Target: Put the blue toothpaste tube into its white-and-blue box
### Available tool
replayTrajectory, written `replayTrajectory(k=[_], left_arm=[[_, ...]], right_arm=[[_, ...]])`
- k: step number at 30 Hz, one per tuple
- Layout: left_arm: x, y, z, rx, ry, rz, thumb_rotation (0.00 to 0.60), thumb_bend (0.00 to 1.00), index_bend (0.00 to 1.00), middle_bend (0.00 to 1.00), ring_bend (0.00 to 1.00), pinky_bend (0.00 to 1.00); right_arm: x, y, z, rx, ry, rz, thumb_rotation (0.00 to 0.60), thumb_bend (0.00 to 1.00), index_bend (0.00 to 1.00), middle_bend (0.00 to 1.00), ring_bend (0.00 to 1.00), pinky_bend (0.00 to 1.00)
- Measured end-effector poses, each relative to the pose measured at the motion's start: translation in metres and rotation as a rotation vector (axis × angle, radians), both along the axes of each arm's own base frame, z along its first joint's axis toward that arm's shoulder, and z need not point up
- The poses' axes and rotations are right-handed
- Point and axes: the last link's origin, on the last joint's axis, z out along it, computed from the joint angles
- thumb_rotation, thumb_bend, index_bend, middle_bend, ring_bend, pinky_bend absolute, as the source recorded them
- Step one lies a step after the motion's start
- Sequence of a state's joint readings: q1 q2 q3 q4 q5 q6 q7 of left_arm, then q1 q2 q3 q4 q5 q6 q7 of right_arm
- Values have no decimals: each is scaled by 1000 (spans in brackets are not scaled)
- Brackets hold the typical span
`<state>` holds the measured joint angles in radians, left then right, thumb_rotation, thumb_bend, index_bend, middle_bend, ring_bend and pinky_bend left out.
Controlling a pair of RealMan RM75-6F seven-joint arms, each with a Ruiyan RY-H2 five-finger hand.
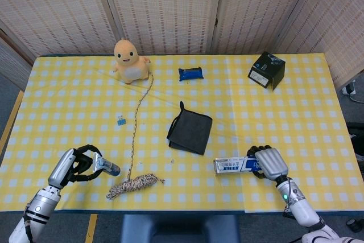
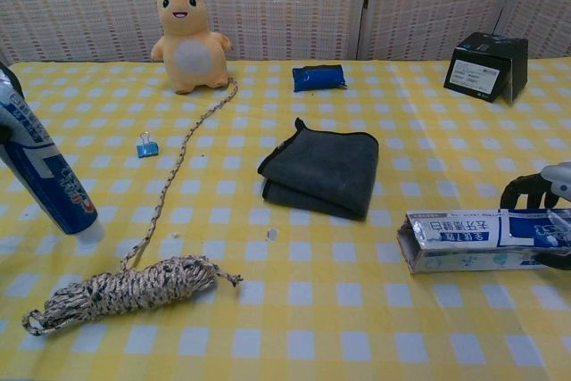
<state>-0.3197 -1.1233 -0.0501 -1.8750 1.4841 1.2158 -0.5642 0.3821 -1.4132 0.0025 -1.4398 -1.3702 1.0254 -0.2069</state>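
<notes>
Left hand holds the tube, fingers wrapped round its body, cap end pointing toward the table centre, near the left front edge. Right hand grips the far end of the box, which lies on the table at the right front, well apart from the tube.

Box mouth faces left, flap open; inside looks dark, nothing seen in it.

Your step, as I judge it: bring the two together. Keep the box steady and level with your right hand, mouth clear of the fingers. Line the tube's axis up with the box before pushing in. Watch the rope lying between them.
</notes>
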Motion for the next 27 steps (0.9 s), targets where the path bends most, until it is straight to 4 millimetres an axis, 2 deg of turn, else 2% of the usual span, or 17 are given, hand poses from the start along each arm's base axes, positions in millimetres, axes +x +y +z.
replayTrajectory(k=[7,14,27], left_arm=[[0,0,2,5,-1,1,600,408,871,1000,1000,1000],[1,0,5,21,-11,1,600,411,871,1000,1000,1000],[24,3,34,60,-75,-22,600,417,871,1000,1000,1000]], right_arm=[[1,0,0,-11,-10,7,600,292,454,373,436,453],[0,3,2,-25,-38,8,600,293,468,386,439,461],[1,2,12,-105,-213,4,600,293,470,388,439,461]])
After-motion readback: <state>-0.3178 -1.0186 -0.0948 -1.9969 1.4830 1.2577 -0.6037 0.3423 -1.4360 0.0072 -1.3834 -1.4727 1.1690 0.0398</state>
